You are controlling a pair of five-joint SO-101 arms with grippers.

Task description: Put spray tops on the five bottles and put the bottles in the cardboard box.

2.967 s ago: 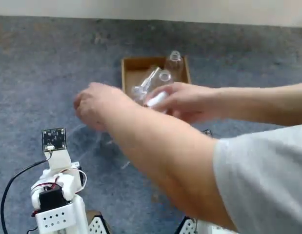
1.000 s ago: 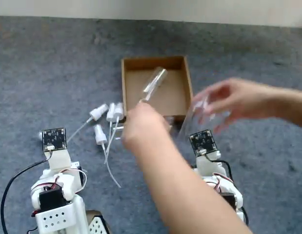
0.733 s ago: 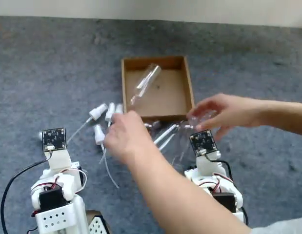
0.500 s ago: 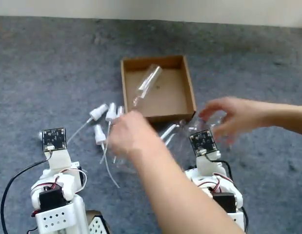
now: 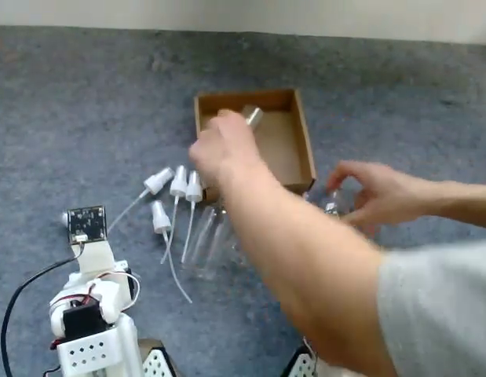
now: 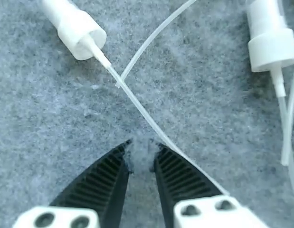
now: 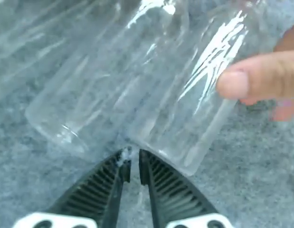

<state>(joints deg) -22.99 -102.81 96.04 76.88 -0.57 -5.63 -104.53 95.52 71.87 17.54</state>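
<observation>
Hand (image 5: pixel 225 149) now over box (image 5: pixel 304 141), bottle (image 5: pixel 253 116) inside (clear)

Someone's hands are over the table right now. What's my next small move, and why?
Probably hold both arms where they are. The person's hand is at the boxed bottle inside the cardboard box, and a finger rests on the near bottle lying just ahead of the right hand. Moving now risks a collision.

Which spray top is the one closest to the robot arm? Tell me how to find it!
Find the cardboard box. Left of its near corner lie white spray tops. Three sit in a row; the lone spray top lies apart, nearer the left arm.
</observation>
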